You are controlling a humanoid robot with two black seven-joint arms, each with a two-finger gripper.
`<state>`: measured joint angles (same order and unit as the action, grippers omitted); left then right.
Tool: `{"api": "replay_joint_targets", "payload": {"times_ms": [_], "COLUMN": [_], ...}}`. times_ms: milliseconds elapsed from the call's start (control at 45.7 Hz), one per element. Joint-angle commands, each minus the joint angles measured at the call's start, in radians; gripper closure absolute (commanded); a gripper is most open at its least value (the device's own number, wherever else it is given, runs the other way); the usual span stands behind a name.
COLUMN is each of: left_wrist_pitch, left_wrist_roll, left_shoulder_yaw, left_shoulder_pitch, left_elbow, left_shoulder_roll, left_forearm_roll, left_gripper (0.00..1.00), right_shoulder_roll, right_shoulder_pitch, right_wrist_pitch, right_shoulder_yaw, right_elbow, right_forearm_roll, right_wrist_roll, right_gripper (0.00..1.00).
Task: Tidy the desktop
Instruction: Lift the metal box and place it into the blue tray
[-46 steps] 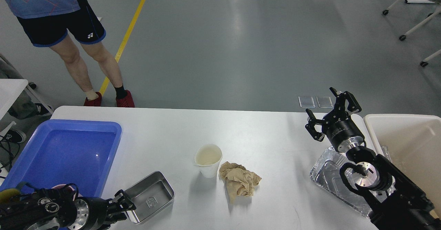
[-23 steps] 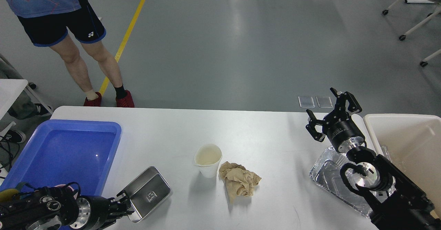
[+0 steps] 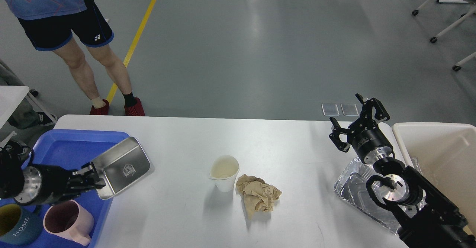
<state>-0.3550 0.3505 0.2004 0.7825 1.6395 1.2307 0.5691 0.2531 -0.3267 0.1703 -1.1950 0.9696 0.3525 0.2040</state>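
Observation:
The white desktop [image 3: 275, 140] carries a white paper cup [image 3: 224, 173] and a crumpled brown paper [image 3: 258, 196] at its middle. My left gripper [image 3: 93, 179] is shut on the edge of a steel rectangular tray [image 3: 121, 166] and holds it lifted over the right rim of the blue plastic tray [image 3: 74, 144]. My right gripper [image 3: 359, 123] is open and empty, raised above the desktop's right part, beyond a crinkled foil tray [image 3: 355, 190].
A pink mug [image 3: 68, 222] and a dark teal mug [image 3: 15, 229] stand in the blue tray's near end. A beige bin [image 3: 438, 155] stands at the right. A person [image 3: 74, 36] stands beyond the far left edge.
My left gripper lifted the steel tray off the desktop and carried it up and left, over the blue tray's rim. The two mugs came into view. The right arm stayed still.

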Motion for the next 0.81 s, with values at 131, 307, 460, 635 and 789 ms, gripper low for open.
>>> {"api": "replay_joint_targets", "payload": {"times_ms": [131,307,460,635,789], "left_wrist_pitch": [-0.153,-0.32,-0.375,-0.355,-0.291], "left_wrist_roll": [-0.002,-0.01,-0.012,-0.01,-0.002], "left_shoulder_yaw": [0.033,0.123,0.146,0.134,0.084], "left_shoulder_pitch": [0.113,0.172,0.198,0.201,0.196], "left_elbow": [0.074,0.074,0.074,0.062,-0.052], "left_shoulder_roll": [0.252,0.449,0.527,0.517,0.4], "left_forearm_roll": [-0.006,-0.072,-0.113,-0.123,-0.123], "left_gripper": [0.99,0.99,0.99,0.98,0.97], "right_shoulder_roll": [0.0,-0.003,-0.005,-0.006,-0.005], "right_shoulder_pitch": [-0.002,-0.009,-0.012,-0.009,-0.005], "right_wrist_pitch": [0.0,0.0,0.0,0.0,0.0], "right_shoulder_yaw": [0.0,0.002,0.002,0.002,0.002], "right_elbow": [-0.011,-0.014,-0.016,-0.014,-0.012], "right_forearm_roll": [0.0,0.0,0.0,0.0,0.0], "right_wrist_roll": [0.0,0.0,0.0,0.0,0.0], "right_gripper": [0.0,0.0,0.0,0.0,0.0]}}
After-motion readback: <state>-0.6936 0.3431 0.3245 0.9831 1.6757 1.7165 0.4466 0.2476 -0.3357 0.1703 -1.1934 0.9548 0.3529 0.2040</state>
